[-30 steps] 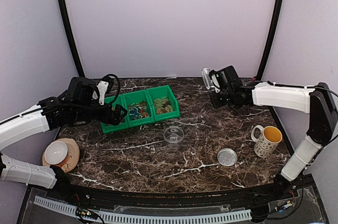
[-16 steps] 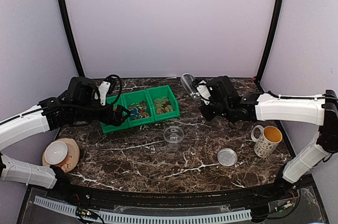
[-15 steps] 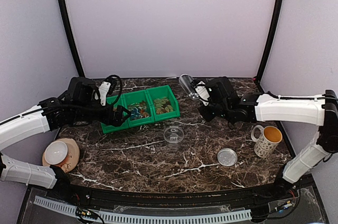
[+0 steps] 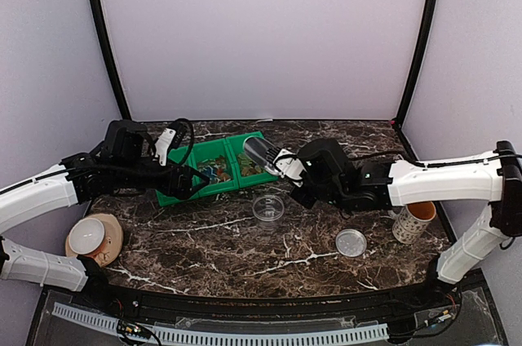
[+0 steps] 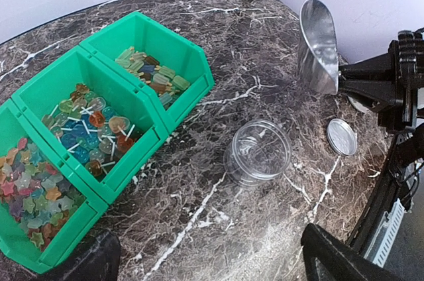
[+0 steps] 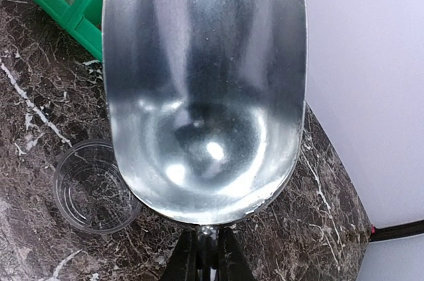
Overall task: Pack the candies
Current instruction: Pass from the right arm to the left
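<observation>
Left tool (image 4: pixel 189 179): fingers spread wide, holding nothing, hovering by the near-left front of the green bin (image 4: pixel 216 168). It is judged to be there to steady the bin.

The candies (image 5: pixel 89 128) all lie in the bin, sorted across its compartments. None are in the tub.

The metal scoop (image 6: pixel 202 89) is empty and hangs over the bin's right end with its mouth angled toward the sweets, judged ready to dig.

The right tool (image 4: pixel 287 168) is pressed together on the scoop's thin handle, a grip that leaves the bowl of the scoop free.

The clear tub (image 4: pixel 267 208) stands open on the bench (image 4: pixel 204 248) just in front of the bin. Its lid (image 4: pixel 351 241) lies well apart to the right, so the mouth is free to receive a pour.

Count, left to right:
- one white bowl (image 4: pixel 86 236) on one plate (image 4: pixel 110 228)
- one bin of three compartments
- one scoop
- one tub
- one lid
- one mug (image 4: pixel 412 219)
- candies too many to count
</observation>
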Robot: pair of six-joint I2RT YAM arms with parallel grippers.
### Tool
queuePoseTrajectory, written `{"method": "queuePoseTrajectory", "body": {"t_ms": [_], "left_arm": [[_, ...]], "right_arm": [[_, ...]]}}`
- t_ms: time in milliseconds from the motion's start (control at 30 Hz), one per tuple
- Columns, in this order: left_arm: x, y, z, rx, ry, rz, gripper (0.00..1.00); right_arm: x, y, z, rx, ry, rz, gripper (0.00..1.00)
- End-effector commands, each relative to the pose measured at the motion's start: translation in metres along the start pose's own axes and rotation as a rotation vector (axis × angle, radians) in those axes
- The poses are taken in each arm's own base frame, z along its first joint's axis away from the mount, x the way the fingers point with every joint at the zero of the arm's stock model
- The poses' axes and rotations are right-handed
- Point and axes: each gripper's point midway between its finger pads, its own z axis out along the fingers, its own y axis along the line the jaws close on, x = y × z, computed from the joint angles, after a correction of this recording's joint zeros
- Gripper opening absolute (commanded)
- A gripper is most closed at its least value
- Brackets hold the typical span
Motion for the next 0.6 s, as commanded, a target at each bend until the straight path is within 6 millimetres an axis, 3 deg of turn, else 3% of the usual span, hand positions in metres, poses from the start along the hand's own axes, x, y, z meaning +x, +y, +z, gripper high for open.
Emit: {"method": "queuePoseTrajectory", "body": {"t_ms": [0, 567], "left_arm": [[-0.004, -0.012, -0.004, 0.072, -0.024, 0.023, 0.97], [0.003, -0.036, 0.000, 0.235, 0.017, 0.007, 0.91]], "right_arm": [[-0.016, 0.013, -0.005, 0.012, -0.070, -0.054, 0.00], [-0.037, 0.066, -0.020, -0.013, -0.137, -0.247, 0.00]]}}
